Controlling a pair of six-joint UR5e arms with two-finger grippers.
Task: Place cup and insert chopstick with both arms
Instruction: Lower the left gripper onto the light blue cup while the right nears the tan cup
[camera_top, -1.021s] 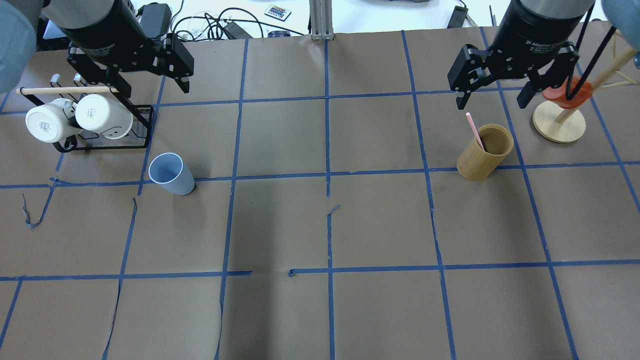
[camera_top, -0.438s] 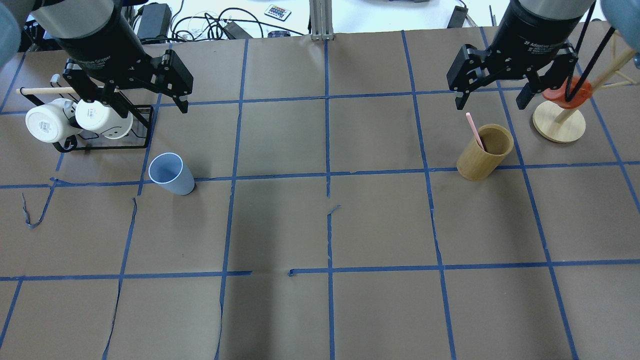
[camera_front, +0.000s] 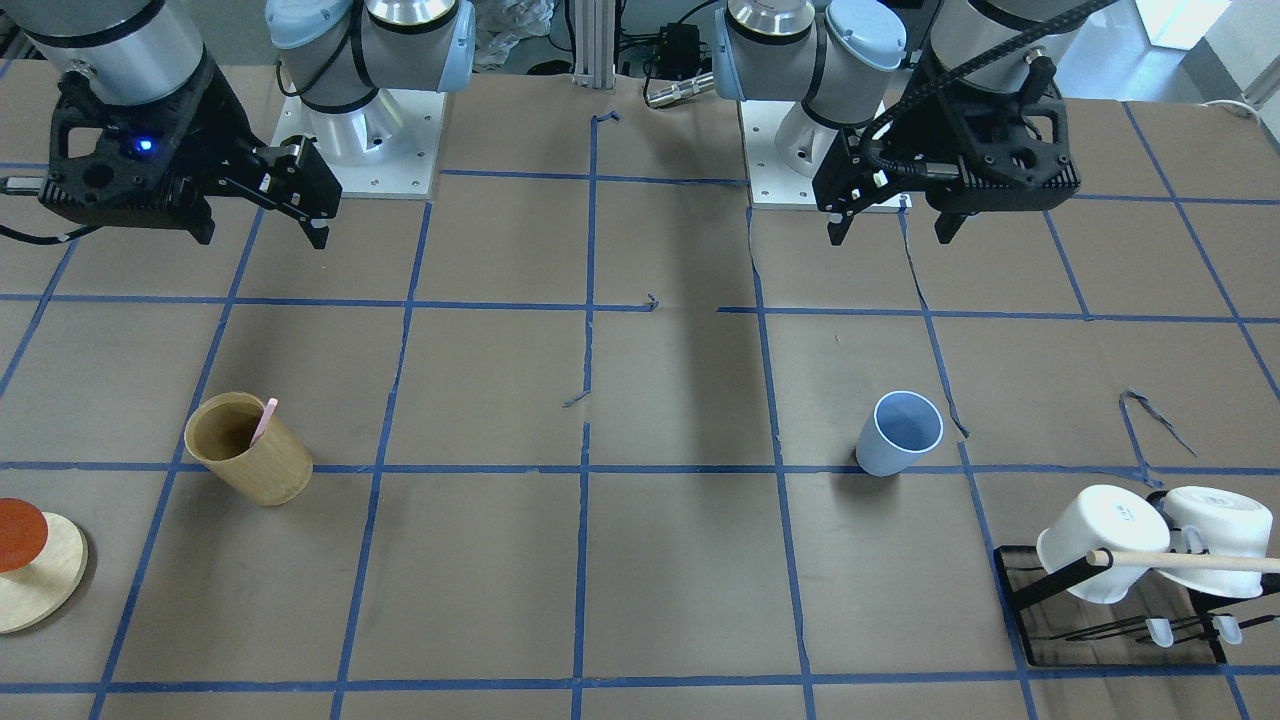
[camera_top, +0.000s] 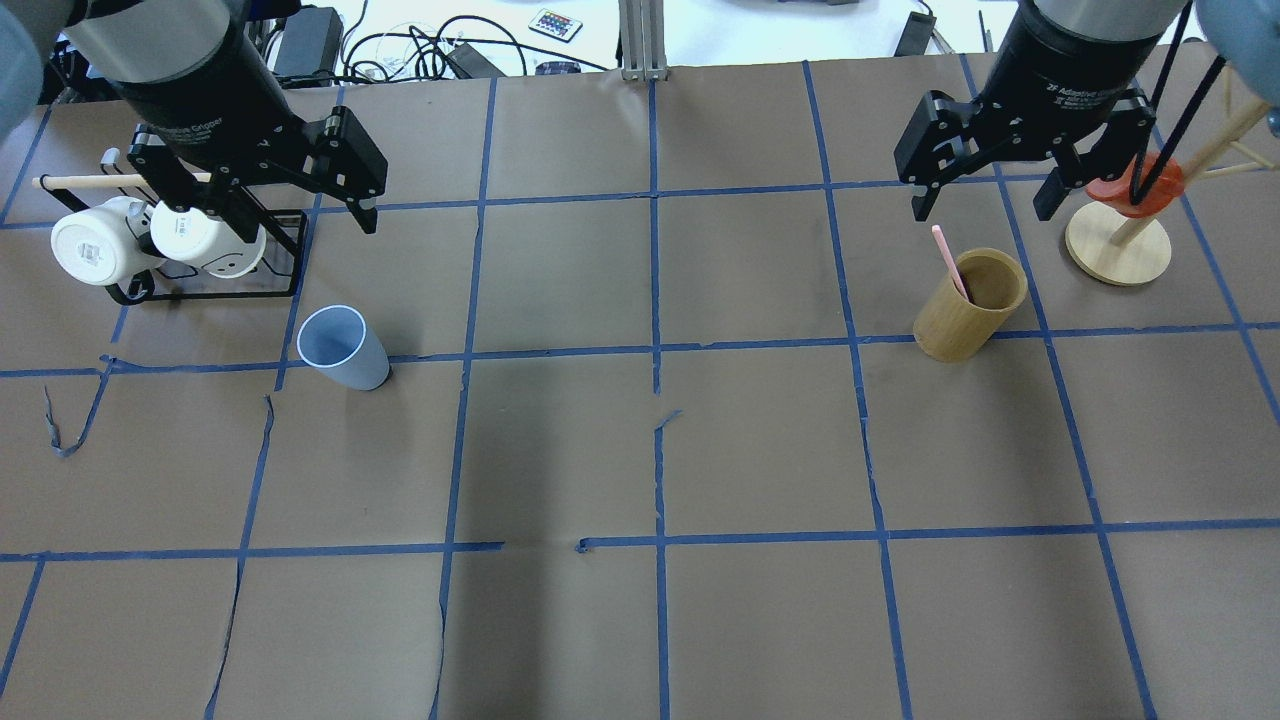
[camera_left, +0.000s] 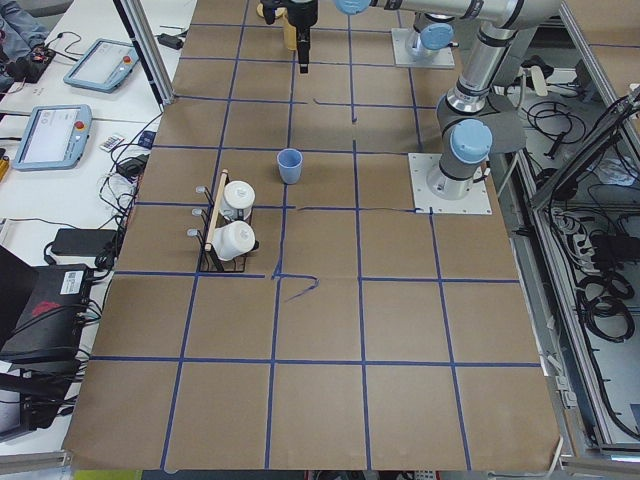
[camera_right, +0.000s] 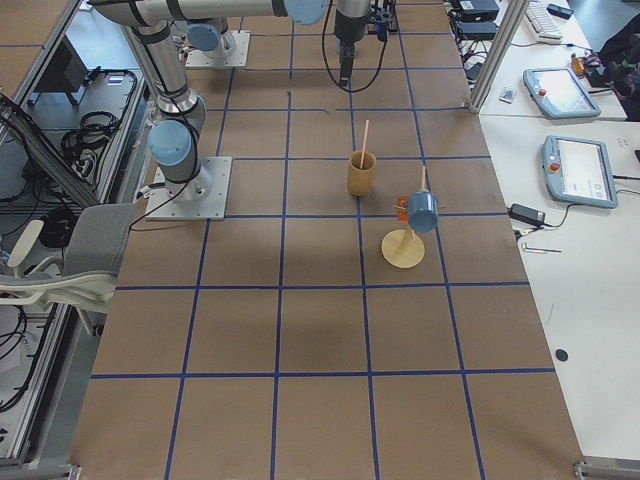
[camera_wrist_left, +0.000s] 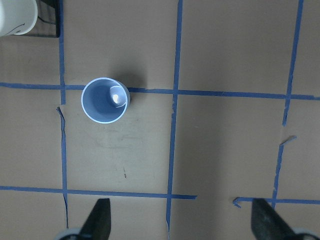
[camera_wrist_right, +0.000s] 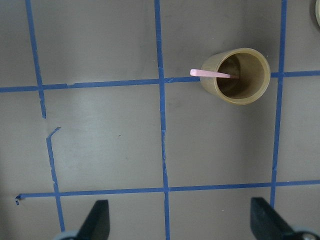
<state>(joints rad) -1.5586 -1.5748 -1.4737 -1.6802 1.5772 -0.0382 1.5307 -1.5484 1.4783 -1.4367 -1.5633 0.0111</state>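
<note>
Pincer of left arm (camera_top: 303, 218) wide, empty, high near cup (camera_top: 342, 347); right pincer (camera_top: 981, 207) equally wide, empty, downward-pointing near chopstick (camera_top: 950, 262)

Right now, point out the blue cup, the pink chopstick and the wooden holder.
blue cup (camera_top: 333, 338), overhead exterior view, on its dark inside.
pink chopstick (camera_top: 950, 262), overhead exterior view, at mid-shaft.
wooden holder (camera_top: 948, 328), overhead exterior view, on its outer wall.
</note>
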